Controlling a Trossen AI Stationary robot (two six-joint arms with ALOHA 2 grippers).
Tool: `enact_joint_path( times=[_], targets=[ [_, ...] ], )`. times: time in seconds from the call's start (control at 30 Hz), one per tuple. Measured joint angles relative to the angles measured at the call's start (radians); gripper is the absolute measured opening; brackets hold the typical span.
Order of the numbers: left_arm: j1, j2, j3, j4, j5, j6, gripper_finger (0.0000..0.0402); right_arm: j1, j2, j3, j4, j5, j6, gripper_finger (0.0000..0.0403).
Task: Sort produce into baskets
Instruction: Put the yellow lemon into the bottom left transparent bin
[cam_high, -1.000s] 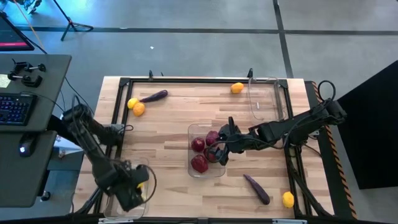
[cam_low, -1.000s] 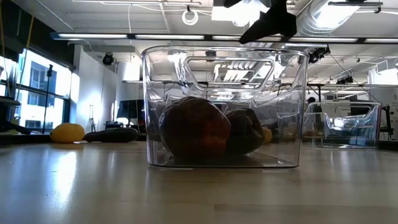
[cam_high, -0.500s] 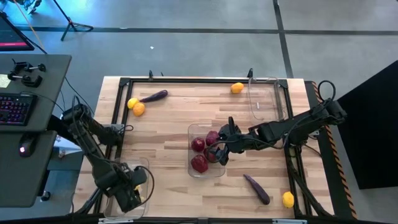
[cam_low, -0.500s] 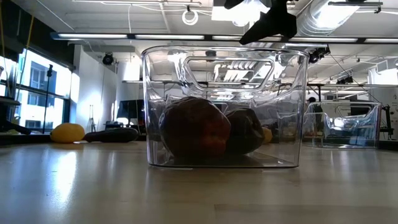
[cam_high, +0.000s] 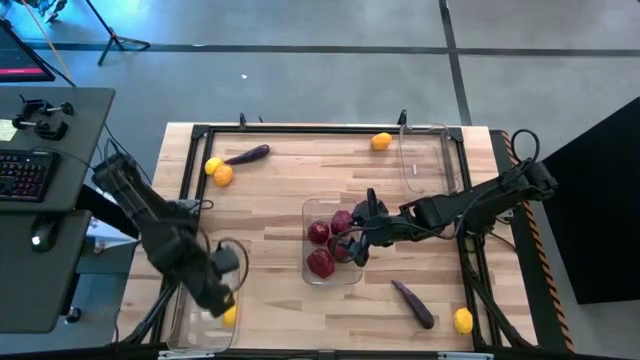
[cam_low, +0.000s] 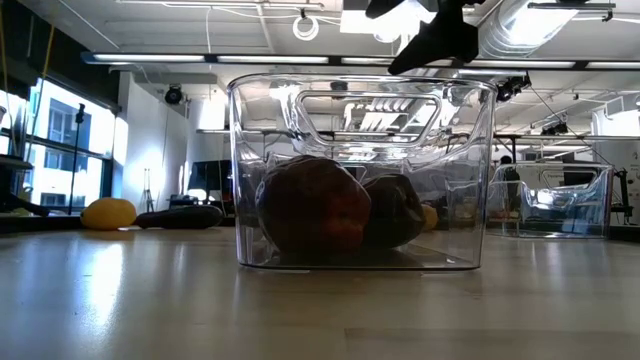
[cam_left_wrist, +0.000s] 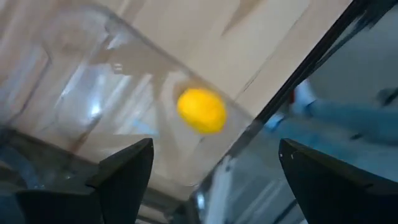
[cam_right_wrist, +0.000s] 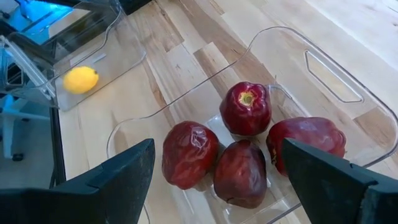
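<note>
Right wrist view gives me the clearest read: my right gripper (cam_right_wrist: 214, 180) hangs with its fingers spread wide and empty over the middle bin (cam_high: 352, 276), and four dark red fruits (cam_right_wrist: 247, 109) lie clustered on that bin's floor below it. From overhead the bin sits near the centre of the bench, a little toward the near edge, with the right arm reaching in from the right side.

My left gripper (cam_left_wrist: 211, 180) is also spread open, holding nothing, above the bin at the near left corner (cam_high: 190, 338). One yellow fruit (cam_left_wrist: 201, 111) rests inside it, close to the wall facing the middle of the bench, so I have little room on that side.

Outward from there, a purple eggplant (cam_high: 413, 303) and a yellow fruit (cam_high: 463, 320) lie loose toward the near right corner, on open wood. A third bin (cam_high: 425, 158) stands by the far right corner with an orange fruit (cam_high: 381, 142) just beside it. By the far left corner a yellow fruit (cam_high: 212, 166) and an orange one (cam_high: 224, 176) touch, next to another eggplant (cam_high: 248, 154). Bare wood lies between these groups.
</note>
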Motion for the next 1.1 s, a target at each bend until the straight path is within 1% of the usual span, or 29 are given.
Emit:
enact_joint_path(
  times=[0.07, 0.13, 0.2, 0.27, 0.37, 0.43, 0.53, 0.6, 0.67, 0.77, 0.9, 0.97, 1.1],
  targets=[
    [0.05, -0.036, 0.001, -0.004, -0.028, -0.024, 0.0335, 0.0, 0.0, 0.0, 0.0, -0.001, -0.013, 0.0339],
    [0.124, -0.055, 0.002, -0.042, -0.046, -0.042, 0.0335, 0.0, 0.0, 0.0, 0.0, -0.001, -0.026, 0.0339],
    [0.217, -0.056, 0.002, -0.092, -0.051, 0.002, 0.0335, 0.0, 0.0, 0.0, 0.0, 0.0, -0.036, 0.0339],
    [0.328, -0.046, 0.002, -0.14, -0.054, 0.112, 0.0335, -0.003, 0.0, 0.0, 0.0, 0.016, -0.04, 0.0339],
    [0.531, -0.019, 0.001, -0.202, -0.056, 0.323, 0.0335, -0.007, 0.0, 0.0, 0.001, 0.076, -0.04, 0.0339],
    [0.671, 0.007, 0.0, -0.248, -0.093, 0.48, 0.0335, -0.019, 0.0, 0.0, 0.001, 0.099, -0.033, 0.0339],
    [0.873, 0.043, -0.018, -0.324, -0.154, 0.685, 0.0335, -0.048, 0.0, 0.0, -0.005, 0.085, -0.029, 0.0339],
    [0.993, 0.054, -0.055, -0.292, -0.175, 0.791, 0.0335, -0.067, 0.0, 0.0, -0.029, 0.077, -0.028, 0.0339],
    [1.091, 0.056, -0.116, -0.248, -0.193, 0.837, 0.0335, -0.088, 0.0, 0.0, -0.06, 0.077, -0.01, 0.0339],
    [1.196, 0.029, -0.226, -0.135, -0.219, 0.859, 0.0335, -0.118, 0.0, 0.0, -0.118, 0.076, 0.055, 0.0339],
    [1.274, 0.012, -0.346, 0.019, -0.207, 0.883, 0.0335, -0.156, 0.0, 0.0, -0.157, 0.076, 0.082, 0.0339],
    [1.299, 0.011, -0.377, 0.043, -0.238, 0.897, 0.0335, -0.178, 0.0, 0.0, -0.157, 0.079, 0.079, 0.0339],
    [1.344, 0.01, -0.419, 0.051, -0.325, 0.88, 0.0335, -0.231, 0.0, 0.0, -0.156, 0.086, 0.075, 0.0339]
  ],
)
